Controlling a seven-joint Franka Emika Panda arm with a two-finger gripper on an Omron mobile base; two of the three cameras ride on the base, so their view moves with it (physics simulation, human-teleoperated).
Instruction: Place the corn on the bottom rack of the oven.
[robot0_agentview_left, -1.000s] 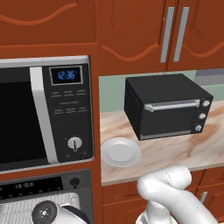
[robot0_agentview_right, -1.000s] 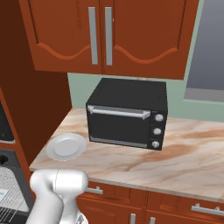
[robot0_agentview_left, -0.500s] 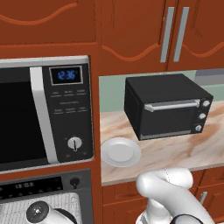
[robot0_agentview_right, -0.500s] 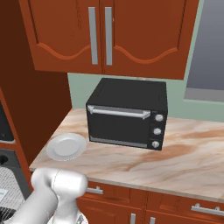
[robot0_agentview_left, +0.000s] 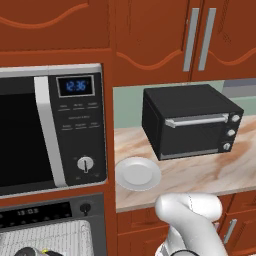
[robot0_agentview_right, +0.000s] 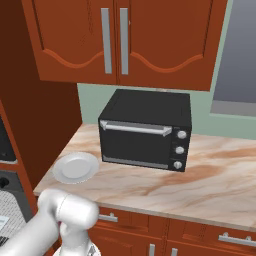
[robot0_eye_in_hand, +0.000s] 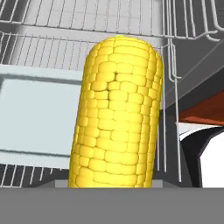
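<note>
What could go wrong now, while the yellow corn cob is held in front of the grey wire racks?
The yellow corn cob stands close before the grey wire oven racks. It might catch on the rack wires as it goes in. It hides the gripper tips, so the grip cannot be checked. Once released, the round cob may roll on the wires.

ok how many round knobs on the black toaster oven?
3. They sit in a column on the toaster oven, at the right end of its front: top, middle, bottom. None look hidden.
</note>
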